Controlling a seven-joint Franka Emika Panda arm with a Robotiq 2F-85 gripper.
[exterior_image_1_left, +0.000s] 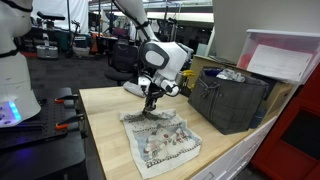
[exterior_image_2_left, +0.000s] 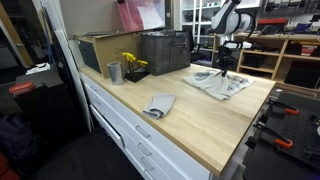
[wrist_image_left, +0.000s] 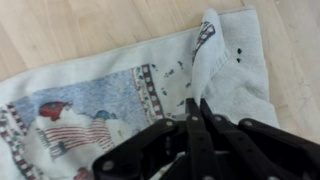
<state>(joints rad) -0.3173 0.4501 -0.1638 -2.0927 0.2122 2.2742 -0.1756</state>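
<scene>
A printed white towel (exterior_image_1_left: 160, 138) with small figures on it lies spread on the wooden worktop (exterior_image_1_left: 110, 115); it also shows in the other exterior view (exterior_image_2_left: 222, 82). My gripper (exterior_image_1_left: 150, 103) is down at the towel's far edge, seen too from the other side (exterior_image_2_left: 223, 68). In the wrist view the two black fingers (wrist_image_left: 198, 108) are closed together on a raised fold of the towel (wrist_image_left: 212, 50), which stands up in a ridge between them.
A dark fabric bag (exterior_image_1_left: 228, 98) stands beside the towel. In an exterior view a small folded grey cloth (exterior_image_2_left: 159, 104), a metal cup (exterior_image_2_left: 115, 72), a tray with a yellow item (exterior_image_2_left: 133, 66) and a cardboard box (exterior_image_2_left: 100, 48) sit on the worktop.
</scene>
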